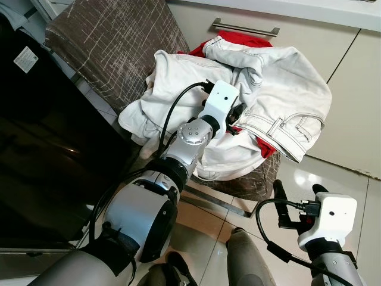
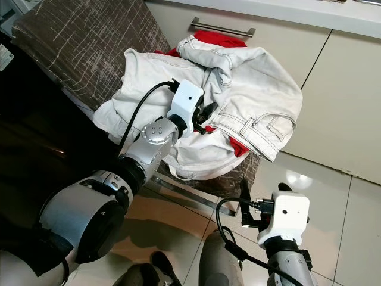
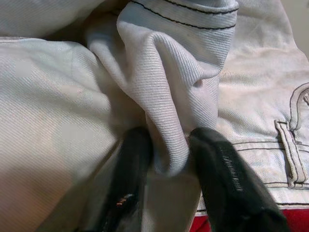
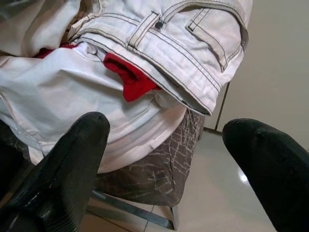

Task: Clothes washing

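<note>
Black fingers [image 3: 140, 164] of the left gripper [image 3: 169, 157] pinch a ridged twill fold of the white jeans [image 1: 280, 89], heaped with a red garment [image 4: 130, 79] on a brown crackle-patterned chair [image 1: 101, 42]. Right gripper [image 4: 166, 145] hovers spread beside the seat edge, above glossy floor tiles [image 1: 351, 185].

- No text can be read anywhere.
- A white label [image 1: 25, 58] sits on the dark appliance [image 1: 53, 155] at the upper left of the frame; its print is too small to read.

Red garment [image 1: 262, 145] mostly buried under white jeans [image 1: 280, 95]
</note>
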Controlling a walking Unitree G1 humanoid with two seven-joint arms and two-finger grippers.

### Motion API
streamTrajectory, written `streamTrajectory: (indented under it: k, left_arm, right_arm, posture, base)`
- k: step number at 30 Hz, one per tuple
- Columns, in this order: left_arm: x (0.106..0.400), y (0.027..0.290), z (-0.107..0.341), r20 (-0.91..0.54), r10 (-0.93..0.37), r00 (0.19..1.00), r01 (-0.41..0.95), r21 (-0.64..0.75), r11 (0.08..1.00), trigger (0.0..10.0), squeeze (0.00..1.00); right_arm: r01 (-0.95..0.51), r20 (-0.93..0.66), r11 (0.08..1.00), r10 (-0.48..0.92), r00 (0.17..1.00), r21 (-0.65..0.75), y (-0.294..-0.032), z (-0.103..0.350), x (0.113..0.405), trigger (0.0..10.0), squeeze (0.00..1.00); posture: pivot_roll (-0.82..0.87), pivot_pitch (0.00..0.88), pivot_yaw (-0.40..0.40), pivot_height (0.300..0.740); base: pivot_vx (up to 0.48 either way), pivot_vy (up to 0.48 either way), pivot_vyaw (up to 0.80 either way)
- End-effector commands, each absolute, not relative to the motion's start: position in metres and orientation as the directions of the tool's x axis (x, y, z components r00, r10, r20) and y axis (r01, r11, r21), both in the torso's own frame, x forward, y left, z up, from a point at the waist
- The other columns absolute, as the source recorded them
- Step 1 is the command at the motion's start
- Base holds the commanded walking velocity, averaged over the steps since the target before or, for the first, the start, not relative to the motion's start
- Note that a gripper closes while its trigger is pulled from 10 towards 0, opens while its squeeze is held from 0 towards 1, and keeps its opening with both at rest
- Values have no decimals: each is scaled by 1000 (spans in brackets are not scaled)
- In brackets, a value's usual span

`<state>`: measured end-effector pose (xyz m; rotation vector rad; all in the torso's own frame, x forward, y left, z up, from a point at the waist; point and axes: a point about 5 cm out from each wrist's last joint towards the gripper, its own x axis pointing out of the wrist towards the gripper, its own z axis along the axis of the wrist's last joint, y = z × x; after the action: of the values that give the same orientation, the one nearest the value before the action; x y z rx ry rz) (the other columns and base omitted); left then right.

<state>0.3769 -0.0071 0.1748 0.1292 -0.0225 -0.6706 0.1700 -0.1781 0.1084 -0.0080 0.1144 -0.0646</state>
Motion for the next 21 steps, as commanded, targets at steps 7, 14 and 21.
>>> streamTrajectory:
  k: [7,14,21]
  left_arm:
    - [343,-61,153,-62,-720,691,722,7,692,0,0]
    - [343,-61,154,-59,-723,689,724,6,689,0,0]
    - [353,-50,162,-46,-694,719,690,-72,720,0,0]
  right_arm:
    - [68,-146,998,-69,987,-9,-178,102,169,10000,0]
    - [69,-150,998,-69,986,-6,-178,100,169,10000,0]
    - [73,-149,997,-71,986,3,-179,98,174,10000,0]
  posture:
    - [-622,238,186,736]
    - [-621,228,189,736]
    - [-605,203,192,736]
  base:
    - [0,0,0]
    - [0,0,0]
    - [0,0,0]
